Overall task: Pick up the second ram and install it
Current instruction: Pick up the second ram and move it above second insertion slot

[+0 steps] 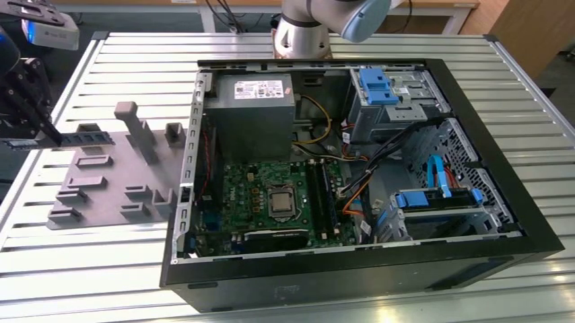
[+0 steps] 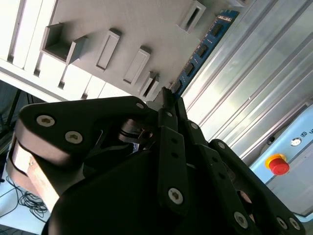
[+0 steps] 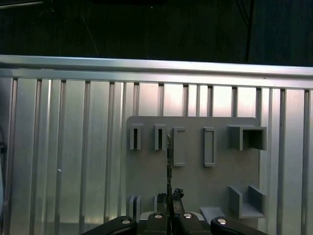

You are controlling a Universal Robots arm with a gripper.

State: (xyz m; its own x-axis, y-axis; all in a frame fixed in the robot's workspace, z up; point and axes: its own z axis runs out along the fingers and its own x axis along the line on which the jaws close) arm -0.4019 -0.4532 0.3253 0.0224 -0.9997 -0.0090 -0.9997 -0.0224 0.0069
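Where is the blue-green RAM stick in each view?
Exterior view: RAM stick at the exterior view's left, above the grey tray.
Second wrist view: blue strip along the tray's edge.
First wrist view: thin edge-on line over the tray.
Shared landmark: the grey tray.

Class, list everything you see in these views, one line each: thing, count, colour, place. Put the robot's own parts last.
ram: one, blue-green, held above the tray
tray: one, grey, on the table, at the exterior view's left of the case
case: one, black, open, on the table
motherboard: one, green, inside the case
power supply: one, grey, inside the case, beyond the motherboard
brackets: two, blue, inside the case at the exterior view's right
button: one, red, on a pale box beside the table
table: one, silver, slatted, under everything
arm: one, grey, base behind the case
tool: one, black, shut on the ram's end
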